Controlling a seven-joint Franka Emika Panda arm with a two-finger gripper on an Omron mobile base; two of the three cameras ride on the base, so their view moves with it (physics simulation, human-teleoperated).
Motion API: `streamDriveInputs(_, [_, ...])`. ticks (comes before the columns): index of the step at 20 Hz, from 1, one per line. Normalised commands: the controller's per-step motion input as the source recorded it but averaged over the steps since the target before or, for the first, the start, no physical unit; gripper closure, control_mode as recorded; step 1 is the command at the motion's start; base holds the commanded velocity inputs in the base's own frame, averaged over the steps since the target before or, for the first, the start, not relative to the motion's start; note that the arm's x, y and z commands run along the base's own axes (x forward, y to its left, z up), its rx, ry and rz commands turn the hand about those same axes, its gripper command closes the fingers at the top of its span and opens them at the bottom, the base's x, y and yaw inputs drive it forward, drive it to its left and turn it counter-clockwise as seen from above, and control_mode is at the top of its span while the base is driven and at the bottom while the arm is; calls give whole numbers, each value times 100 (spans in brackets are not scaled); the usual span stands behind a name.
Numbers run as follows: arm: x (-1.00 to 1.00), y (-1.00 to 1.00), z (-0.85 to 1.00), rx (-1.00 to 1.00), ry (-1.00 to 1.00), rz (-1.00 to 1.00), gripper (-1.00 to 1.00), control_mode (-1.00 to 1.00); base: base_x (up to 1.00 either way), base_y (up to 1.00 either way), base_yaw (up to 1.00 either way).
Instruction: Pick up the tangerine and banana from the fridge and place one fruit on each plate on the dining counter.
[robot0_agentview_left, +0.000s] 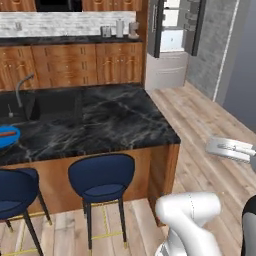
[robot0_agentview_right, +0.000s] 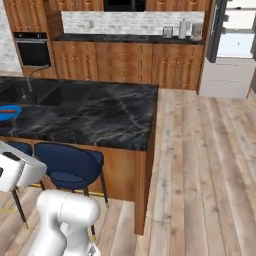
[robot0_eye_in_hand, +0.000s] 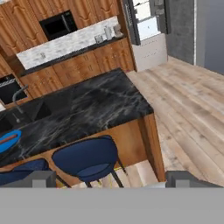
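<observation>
I'm looking across the dining counter (robot0_agentview_left: 115, 120) from its stool side; black marble top, wooden base, sink with tap (robot0_agentview_left: 22, 87) at the far left. Blue plate (robot0_agentview_left: 7, 137) sits on the counter at the left edge of all three views, cut off by the frame, with a reddish streak on it. Two navy stools (robot0_agentview_left: 102, 177) are tucked against the counter's near side. Fridge (robot0_agentview_left: 172, 35) is in the far right corner beyond the counter, door open, white interior and pale drawer visible; I can't make out the tangerine or banana inside at this range. Wall-side cabinets (robot0_agentview_right: 125, 62) run behind the counter, with a few canisters (robot0_agentview_right: 182, 30) on top near the fridge. Gripper (robot0_eye_in_hand: 109, 181) shows as two grey tips at the bottom of the hand view, spread wide with nothing between them, well apart from counter and fridge. Wood floor (robot0_agentview_right: 200, 150) between me and the fridge.
</observation>
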Motion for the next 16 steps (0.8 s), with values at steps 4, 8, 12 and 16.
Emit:
streamDriveInputs(4, [0, 0, 0, 0, 0, 0, -100, 100, 29, -100, 0])
streamDriveInputs(8, [0, 0, 0, 0, 0, 0, -100, 100, 38, -100, 0])
streamDriveInputs(12, [0, 0, 0, 0, 0, 0, -100, 100, 48, -100, 0])
streamDriveInputs(16, [0, 0, 0, 0, 0, 0, -100, 100, 72, -100, 0])
